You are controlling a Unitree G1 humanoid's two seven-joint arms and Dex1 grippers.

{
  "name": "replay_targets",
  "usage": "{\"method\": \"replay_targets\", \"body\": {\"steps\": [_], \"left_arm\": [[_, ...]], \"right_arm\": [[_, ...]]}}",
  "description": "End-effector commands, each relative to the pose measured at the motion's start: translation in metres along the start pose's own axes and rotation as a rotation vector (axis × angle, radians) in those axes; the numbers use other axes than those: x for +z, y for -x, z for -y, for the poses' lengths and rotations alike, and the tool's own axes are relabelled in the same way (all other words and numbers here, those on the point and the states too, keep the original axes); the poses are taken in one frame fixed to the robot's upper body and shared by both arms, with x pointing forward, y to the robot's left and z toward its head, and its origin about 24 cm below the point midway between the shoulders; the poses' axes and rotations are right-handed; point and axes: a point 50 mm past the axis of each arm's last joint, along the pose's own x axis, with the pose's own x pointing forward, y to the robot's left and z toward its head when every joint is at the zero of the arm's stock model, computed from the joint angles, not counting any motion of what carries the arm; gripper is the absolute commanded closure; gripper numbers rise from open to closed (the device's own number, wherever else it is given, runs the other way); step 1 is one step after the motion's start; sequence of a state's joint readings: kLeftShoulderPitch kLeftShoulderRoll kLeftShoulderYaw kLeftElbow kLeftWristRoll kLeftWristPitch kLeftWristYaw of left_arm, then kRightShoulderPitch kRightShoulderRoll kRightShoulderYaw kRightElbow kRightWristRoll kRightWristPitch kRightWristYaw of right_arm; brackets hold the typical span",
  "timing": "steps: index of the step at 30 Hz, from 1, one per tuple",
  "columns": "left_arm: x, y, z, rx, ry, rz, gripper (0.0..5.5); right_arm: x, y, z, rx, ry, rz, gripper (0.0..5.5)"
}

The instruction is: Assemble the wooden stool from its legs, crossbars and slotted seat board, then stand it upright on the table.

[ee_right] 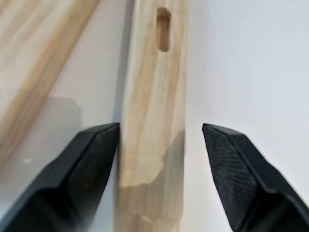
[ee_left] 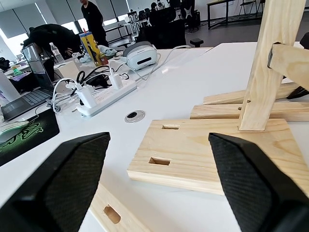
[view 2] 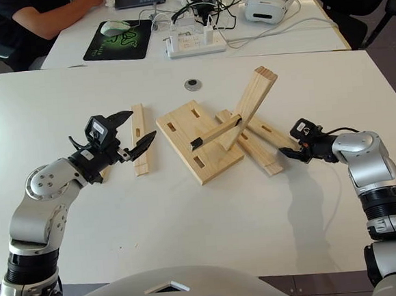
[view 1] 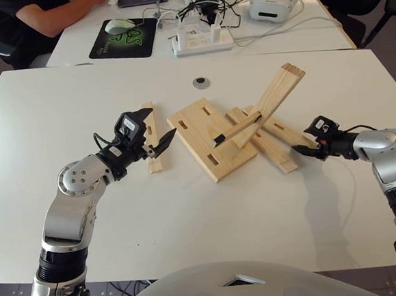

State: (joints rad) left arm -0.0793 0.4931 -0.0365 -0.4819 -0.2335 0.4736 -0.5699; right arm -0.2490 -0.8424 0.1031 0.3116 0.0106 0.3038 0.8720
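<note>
The slotted seat board [view 1: 195, 129] lies flat near the middle of the white table [view 1: 57, 104]. It is a pale, square-cut plank of smooth, light-grained wood with small rectangular slots through it. At its right edge a leaning leg [view 1: 274, 99] rises at a tilt, its top pointing away from the board. A thin crossbar [view 1: 241, 128] meets the side of this leg and slopes down over the board, ending in a dark tip.

Two more legs lie flat just right of the board, side by side under the leaning one. They are the nearer flat leg [view 1: 282, 158] and the outer flat leg [ee_right: 153, 92], which has an oblong slot near its end. On the board's left, apart from it, a slotted leg [view 2: 138, 125] lies flat.

Your right gripper [ee_right: 159, 126] is spread wide on the board's right, its black textured pads straddling the end of the outer flat leg with a clear gap on only one side. Your left gripper [view 1: 161, 121] hangs over the slotted leg on the board's left, its pointed black fingers wide apart and holding nothing.

Beyond the board there is a round metal grommet [view 1: 202, 83] set in the table. Farther back are a white power strip [view 1: 202, 42], a black mouse pad [view 1: 124, 38] and a white headset [view 1: 275, 0].
</note>
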Motion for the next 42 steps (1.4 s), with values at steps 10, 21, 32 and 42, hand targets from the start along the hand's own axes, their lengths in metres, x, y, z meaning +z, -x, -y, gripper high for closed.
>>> {"method": "replay_targets", "body": {"steps": [10, 21, 32, 42], "left_arm": [[0.007, -0.005, -0.036, 0.181, -0.083, 0.062, 1.72], [0.029, -0.004, -0.065, 0.225, 0.185, 0.266, 1.72], [0.050, -0.003, -0.071, 0.018, 0.401, 0.411, 1.72], [0.067, 0.007, -0.083, -0.166, 0.634, 0.529, 1.72]], "right_arm": [[-0.001, -0.019, -0.020, -0.001, -0.067, 0.049, 3.34], [0.073, 0.017, 0.048, -0.276, -0.506, 0.665, 3.44], [0.181, 0.079, 0.026, 0.219, -0.687, 1.162, 3.44], [0.213, 0.117, -0.019, 0.668, -0.634, 1.240, 3.44]]}}
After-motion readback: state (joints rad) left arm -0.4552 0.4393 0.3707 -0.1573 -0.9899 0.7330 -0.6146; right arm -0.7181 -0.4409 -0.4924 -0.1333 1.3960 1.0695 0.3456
